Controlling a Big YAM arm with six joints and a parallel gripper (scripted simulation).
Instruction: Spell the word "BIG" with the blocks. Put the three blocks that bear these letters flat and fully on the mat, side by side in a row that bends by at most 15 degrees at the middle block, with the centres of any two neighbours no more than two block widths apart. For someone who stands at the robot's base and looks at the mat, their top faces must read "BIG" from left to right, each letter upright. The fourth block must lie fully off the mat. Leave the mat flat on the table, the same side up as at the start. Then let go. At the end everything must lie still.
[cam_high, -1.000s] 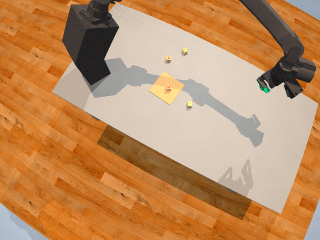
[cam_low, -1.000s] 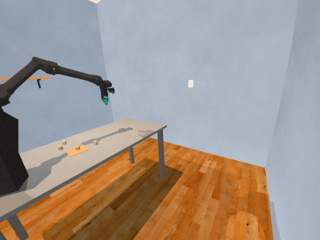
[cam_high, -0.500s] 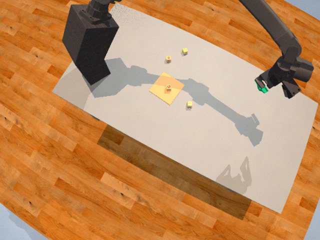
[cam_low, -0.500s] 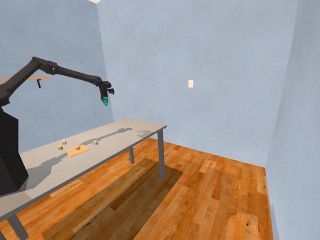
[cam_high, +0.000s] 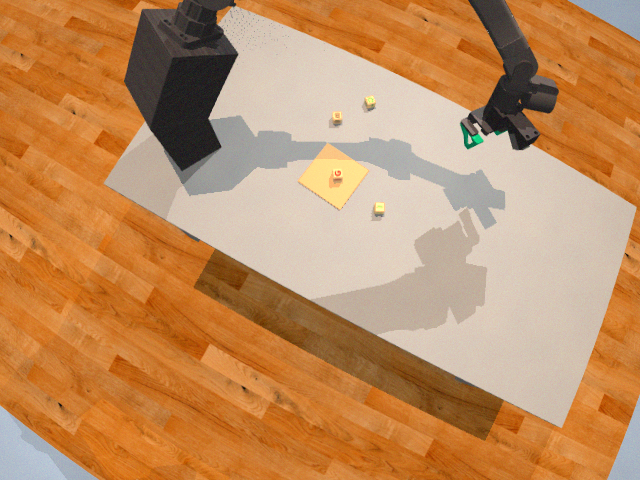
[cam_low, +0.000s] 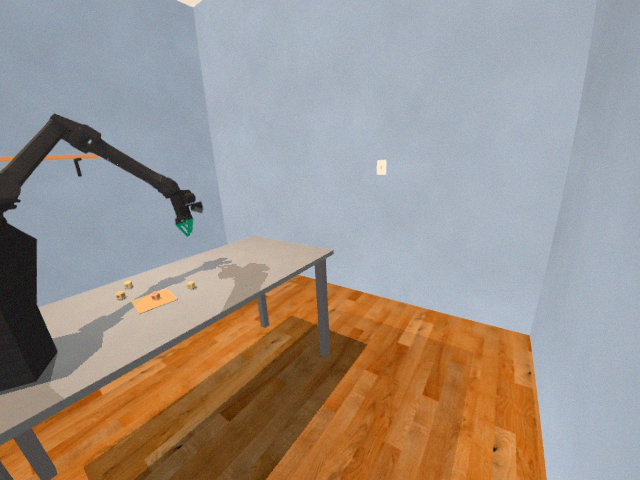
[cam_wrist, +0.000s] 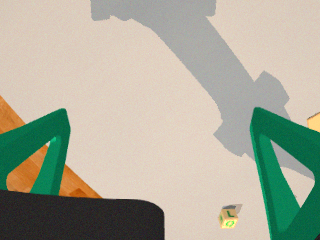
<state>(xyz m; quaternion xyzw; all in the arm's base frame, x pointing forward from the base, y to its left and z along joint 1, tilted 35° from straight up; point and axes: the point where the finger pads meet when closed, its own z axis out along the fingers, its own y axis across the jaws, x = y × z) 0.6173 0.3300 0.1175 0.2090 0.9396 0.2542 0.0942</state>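
An orange mat (cam_high: 331, 177) lies near the middle of the grey table top. A block with a red G (cam_high: 337, 175) sits on it. Three more small blocks lie off the mat: one with an orange letter (cam_high: 337, 118), one with a green letter (cam_high: 369, 101), and one with a green mark (cam_high: 379, 208) just right of the mat. I cannot read those letters. My gripper (cam_high: 478, 134) with green fingers is open and empty, held high in the air far to the right of the mat. In the wrist view the fingers stand wide apart, and one block (cam_wrist: 230, 216) shows far below.
The robot's dark base box (cam_high: 178, 82) stands at the table's left end. The table's edge and wooden floor (cam_wrist: 27, 154) show in the wrist view at lower left. The arm casts long shadows across the table.
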